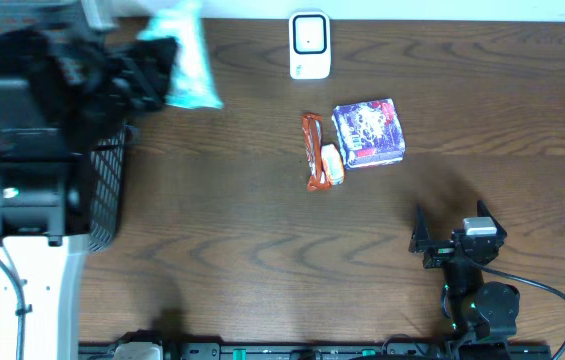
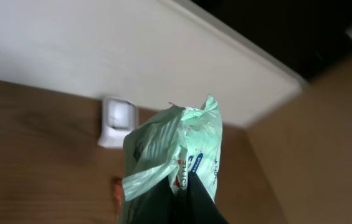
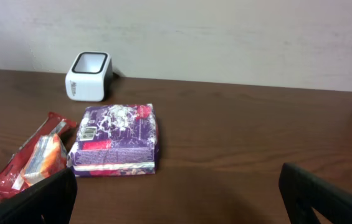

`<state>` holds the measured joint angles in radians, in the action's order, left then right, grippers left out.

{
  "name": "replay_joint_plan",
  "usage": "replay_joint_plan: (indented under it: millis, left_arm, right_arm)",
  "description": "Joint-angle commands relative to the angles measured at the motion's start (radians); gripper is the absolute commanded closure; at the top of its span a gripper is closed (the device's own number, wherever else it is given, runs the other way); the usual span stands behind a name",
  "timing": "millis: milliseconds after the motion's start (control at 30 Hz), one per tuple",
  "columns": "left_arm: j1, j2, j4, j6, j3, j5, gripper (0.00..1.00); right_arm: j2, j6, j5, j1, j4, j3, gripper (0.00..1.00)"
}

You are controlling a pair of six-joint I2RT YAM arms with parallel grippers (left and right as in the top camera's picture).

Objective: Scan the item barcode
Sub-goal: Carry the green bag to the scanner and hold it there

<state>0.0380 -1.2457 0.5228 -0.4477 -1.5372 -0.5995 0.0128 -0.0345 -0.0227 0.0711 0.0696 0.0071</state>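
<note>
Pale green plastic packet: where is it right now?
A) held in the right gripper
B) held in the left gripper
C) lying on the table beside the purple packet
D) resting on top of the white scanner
B: the left gripper is shut on the pale green plastic packet, holding it up off the wooden table, while the right gripper is open and holds nothing.

Pale mint-green bag with small blue and red label. White scanner, black-rimmed window. Purple packet, white and red print. Red wrapper. Orange-and-white sachet. Dark brown, wood-grained surface. Black mesh basket.
</note>
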Motion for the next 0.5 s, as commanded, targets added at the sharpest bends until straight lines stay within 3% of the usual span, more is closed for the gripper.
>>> replay_joint_plan:
  millis: [0, 233, 467]
  left_arm:
    - [0.134, -0.045, 0.010, 0.012, -0.017, 0.057, 0.93]
    - [0.393, -0.233, 0.114, -0.031, -0.016, 0.483, 0.93]
    - [0.516, -0.463, 0.124, -0.163, -0.016, 0.705, 0.93]
  right_arm:
    - [0.000, -0.008, -0.009, -0.004, 0.002, -0.002, 0.01]
    - [0.000, -0.008, -0.009, -0.004, 0.002, -0.002, 0.01]
    - [0.000, -0.008, -0.009, -0.004, 0.002, -0.002, 0.01]
